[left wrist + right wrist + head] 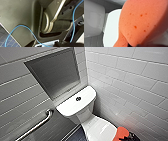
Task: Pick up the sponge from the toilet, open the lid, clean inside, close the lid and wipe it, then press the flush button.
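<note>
The white toilet (75, 107) stands in the corner, with a round flush button (78, 98) on its flat cistern top. Below the cistern the glossy oval lid (100, 130) lies down over the bowl. The orange-red sponge (123, 133) hangs over the lid's right side, and my right gripper (128, 137) is shut on it at the lower edge of the head view. In the right wrist view the sponge (142, 21) looms large in front of the white lid (112, 28), with the cistern (92, 20) beyond.
A steel grab bar (37, 125) runs along the grey tiled wall left of the toilet, under a flat framed panel. White tiled wall closes the right side. Dark floor tiles (75, 135) lie beside the bowl. A blue cable (25, 26) crosses my own body.
</note>
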Available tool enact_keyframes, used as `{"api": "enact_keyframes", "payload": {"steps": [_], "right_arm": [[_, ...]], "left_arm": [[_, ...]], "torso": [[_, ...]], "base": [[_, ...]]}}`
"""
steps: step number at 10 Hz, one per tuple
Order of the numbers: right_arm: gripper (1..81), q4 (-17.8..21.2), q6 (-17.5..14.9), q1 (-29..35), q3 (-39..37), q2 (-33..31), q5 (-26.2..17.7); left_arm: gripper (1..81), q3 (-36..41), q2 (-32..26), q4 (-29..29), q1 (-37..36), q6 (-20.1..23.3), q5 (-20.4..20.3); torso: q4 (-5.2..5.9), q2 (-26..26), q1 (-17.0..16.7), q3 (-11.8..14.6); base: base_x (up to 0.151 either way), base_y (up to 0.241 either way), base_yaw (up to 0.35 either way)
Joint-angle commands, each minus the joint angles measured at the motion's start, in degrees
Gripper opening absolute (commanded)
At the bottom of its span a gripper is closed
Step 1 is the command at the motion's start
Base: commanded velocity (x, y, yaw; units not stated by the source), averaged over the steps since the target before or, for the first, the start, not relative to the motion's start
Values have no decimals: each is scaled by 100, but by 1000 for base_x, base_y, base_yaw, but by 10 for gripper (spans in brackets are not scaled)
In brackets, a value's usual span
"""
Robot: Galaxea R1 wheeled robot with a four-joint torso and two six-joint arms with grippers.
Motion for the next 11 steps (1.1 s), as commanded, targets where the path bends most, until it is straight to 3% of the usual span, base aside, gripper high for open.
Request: {"api": "enact_keyframes", "payload": {"steps": [1,4,7,10,11], "right_arm": [[10,161,14,-384,553,-413,501],[10,108,-3,-1025,936,-744,984],[10,91,-65,-1351,2229,-1623,1266],[10,29,-127,-859,2548,-1626,1178],[10,29,-144,-395,2479,-1486,797]], "left_arm": [[811,33,-113,45,117,25,509],[811,33,-78,45,117,34,509],[811,42,-43,45,117,121,500],[811,33,-17,45,117,201,491],[811,33,-25,45,108,209,474]], "torso": [[0,0,0,2],[0,-2,0,2],[0,-2,0,2],[0,-2,0,2],[0,-2,0,2]], "base": [[0,0,0],[0,0,0],[0,0,0],[0,0,0],[0,0,0]]}}
